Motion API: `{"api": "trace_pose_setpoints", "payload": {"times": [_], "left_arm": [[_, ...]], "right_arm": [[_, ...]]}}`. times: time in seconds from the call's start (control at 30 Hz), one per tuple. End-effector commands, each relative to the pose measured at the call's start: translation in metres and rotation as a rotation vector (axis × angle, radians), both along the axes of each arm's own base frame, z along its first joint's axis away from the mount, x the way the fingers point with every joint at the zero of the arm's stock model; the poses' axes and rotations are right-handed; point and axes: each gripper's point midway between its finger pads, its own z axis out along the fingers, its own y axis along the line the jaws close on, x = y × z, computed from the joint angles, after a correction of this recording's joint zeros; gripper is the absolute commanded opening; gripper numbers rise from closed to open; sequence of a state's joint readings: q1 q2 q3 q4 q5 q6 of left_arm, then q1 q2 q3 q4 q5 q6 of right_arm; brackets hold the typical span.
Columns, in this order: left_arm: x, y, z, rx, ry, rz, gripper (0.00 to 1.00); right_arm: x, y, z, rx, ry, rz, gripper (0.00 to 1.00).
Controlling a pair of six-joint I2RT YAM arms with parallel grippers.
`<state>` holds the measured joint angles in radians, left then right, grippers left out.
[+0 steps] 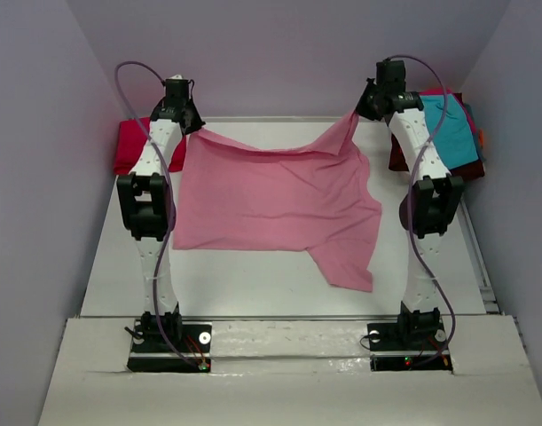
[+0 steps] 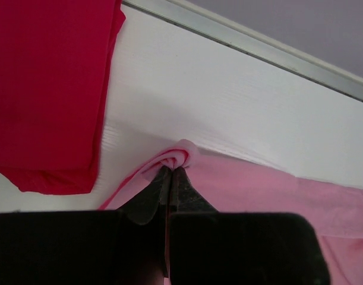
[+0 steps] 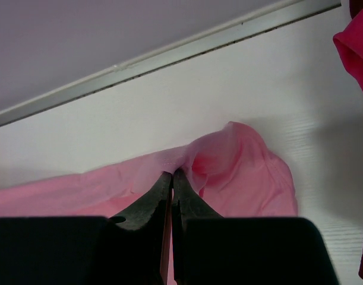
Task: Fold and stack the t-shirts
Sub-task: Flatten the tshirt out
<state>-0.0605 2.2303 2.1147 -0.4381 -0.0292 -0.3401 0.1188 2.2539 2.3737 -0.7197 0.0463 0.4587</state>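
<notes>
**Both grippers clamping the far corners of the pink tee**

The light pink t-shirt is lying spread across the middle of the frame on the white table. Its thin cotton is showing soft creases, and one flap is trailing toward the lower right.

At the upper left, the left gripper is squeezing a small rolled bunch of the pink fabric. Its dark, tapered fingers are pressing together with only cloth between them.

At the upper right, the right gripper is likewise clenching a puffed fold of the same shirt. It is pulling that corner up into a peak, so the far hem is sagging in a shallow curve between the two grips.

A crimson red tee is lying folded flat at the upper left edge of the table, just beside the left gripper, its edges looking smooth and squared. At the upper right, a teal tee is resting on top of a maroon tee, forming a loose pile.

A pale metal rail is running along the far table edge beneath the lilac wall.
</notes>
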Motion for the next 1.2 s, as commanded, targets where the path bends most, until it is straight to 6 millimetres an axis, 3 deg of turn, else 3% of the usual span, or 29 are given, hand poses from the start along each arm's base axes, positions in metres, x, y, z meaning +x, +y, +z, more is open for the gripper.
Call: {"api": "trace_pose_setpoints", "payload": {"times": [0.0, 0.17, 0.23, 0.27, 0.33, 0.37, 0.43, 0.47, 0.5, 0.53, 0.57, 0.63, 0.73, 0.8, 0.87, 0.9, 0.93, 0.97, 1.0, 1.03, 1.07, 1.17], "left_arm": [[0.006, 0.02, 0.002, 0.023, -0.041, 0.093, 0.06], [0.008, 0.023, -0.01, 0.028, -0.034, 0.114, 0.06], [0.009, 0.024, -0.014, 0.029, -0.027, 0.121, 0.22], [0.009, 0.025, -0.018, 0.032, -0.018, 0.128, 0.43], [0.009, 0.026, -0.021, 0.036, -0.014, 0.135, 0.54], [0.008, 0.028, -0.022, 0.04, -0.014, 0.147, 0.63], [0.007, 0.03, -0.02, 0.045, -0.022, 0.154, 0.71], [0.008, 0.03, -0.017, 0.043, -0.031, 0.156, 0.71], [0.006, 0.031, -0.014, 0.045, -0.036, 0.157, 0.73], [0.006, 0.031, -0.011, 0.046, -0.041, 0.159, 0.73], [0.004, 0.031, -0.011, 0.044, -0.039, 0.158, 0.73], [0.0, 0.03, 0.005, 0.035, -0.065, 0.157, 0.73], [-0.009, 0.027, 0.011, 0.022, -0.063, 0.144, 0.73], [-0.021, 0.018, 0.015, 0.008, -0.052, 0.128, 0.73], [-0.039, 0.01, 0.002, -0.001, 0.002, 0.105, 0.73], [-0.048, 0.001, 0.011, -0.005, -0.004, 0.089, 0.73], [-0.064, -0.006, -0.007, 0.005, 0.046, 0.072, 0.73], [-0.076, -0.009, 0.004, 0.002, 0.032, 0.069, 0.72], [-0.093, -0.015, -0.013, -0.003, 0.076, 0.046, 0.72], [-0.102, -0.016, -0.002, -0.014, 0.053, 0.038, 0.72], [-0.11, -0.024, -0.004, -0.027, 0.061, 0.029, 0.72], [-0.141, -0.036, -0.02, -0.025, 0.127, -0.002, 0.72]], "right_arm": [[0.019, -0.005, 0.012, -0.023, -0.08, -0.012, 0.07], [0.025, -0.007, 0.003, -0.035, -0.078, -0.021, 0.07], [0.027, -0.007, 0.001, -0.036, -0.08, -0.024, 0.07], [0.03, -0.008, 0.0, -0.038, -0.081, -0.024, 0.07], [0.032, -0.008, 0.0, -0.039, -0.086, -0.027, 0.1], [0.033, -0.008, 0.0, -0.04, -0.088, -0.026, 0.21], [0.034, -0.008, 0.0, -0.041, -0.091, -0.029, 0.47], [0.033, -0.008, 0.0, -0.044, -0.091, -0.027, 0.47], [0.032, -0.009, 0.005, -0.047, -0.099, -0.029, 0.73], [0.032, -0.01, 0.006, -0.051, -0.099, -0.032, 0.73], [0.031, -0.011, 0.009, -0.053, -0.104, -0.034, 1.0], [0.028, -0.013, 0.016, -0.066, -0.115, -0.033, 1.0], [0.022, -0.012, 0.025, -0.052, -0.116, -0.032, 1.0], [0.008, -0.01, 0.028, -0.033, -0.086, -0.026, 1.0], [-0.013, -0.004, 0.013, 0.007, 0.009, -0.011, 1.0], [-0.02, -0.001, 0.014, 0.026, 0.033, -0.009, 1.0], [-0.039, 0.002, 0.001, 0.049, 0.112, -0.003, 1.0], [-0.051, 0.008, -0.005, 0.08, 0.154, 0.018, 1.0], [-0.071, 0.015, -0.016, 0.116, 0.213, 0.049, 1.0], [-0.084, 0.024, -0.021, 0.125, 0.241, 0.072, 1.0], [-0.105, 0.025, -0.031, 0.137, 0.286, 0.076, 0.99], [-0.14, 0.044, -0.046, 0.139, 0.376, 0.125, 0.93]]}}
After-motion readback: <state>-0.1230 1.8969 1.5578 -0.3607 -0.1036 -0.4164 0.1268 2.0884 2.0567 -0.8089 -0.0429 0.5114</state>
